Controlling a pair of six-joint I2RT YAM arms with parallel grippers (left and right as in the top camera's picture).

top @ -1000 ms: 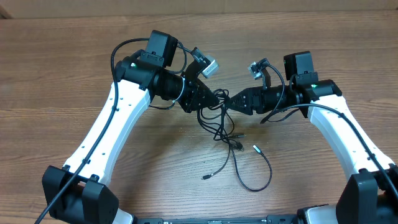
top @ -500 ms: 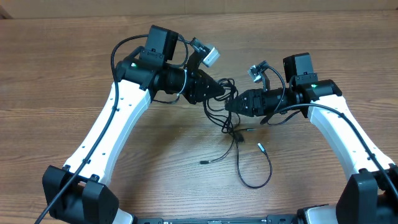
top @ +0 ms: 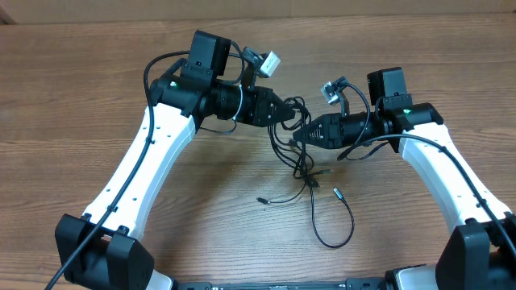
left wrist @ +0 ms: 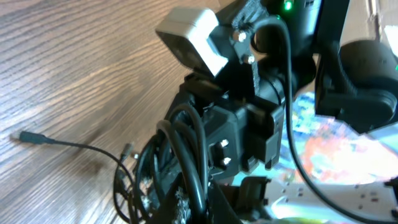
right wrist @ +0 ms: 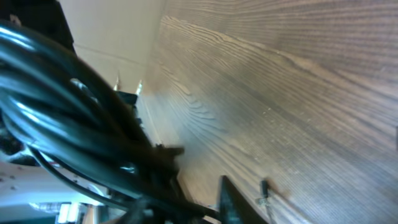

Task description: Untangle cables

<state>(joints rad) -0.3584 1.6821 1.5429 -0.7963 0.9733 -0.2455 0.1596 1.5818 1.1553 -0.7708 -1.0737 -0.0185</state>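
Left hand (top: 290, 115), perhaps right hand (top: 298, 138), on cables (top: 306, 175)

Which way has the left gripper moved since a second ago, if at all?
Yes. Overhead, the left gripper moved toward the table's far edge and rightward, carrying the cables.

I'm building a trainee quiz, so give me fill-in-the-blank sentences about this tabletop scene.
1. The left tool is shut on a bunch of thin black ____.
2. The table has a surface of ____.
3. One loose loop lies on the table nearer the ____ arm.
Missing words: cables; wood; right.
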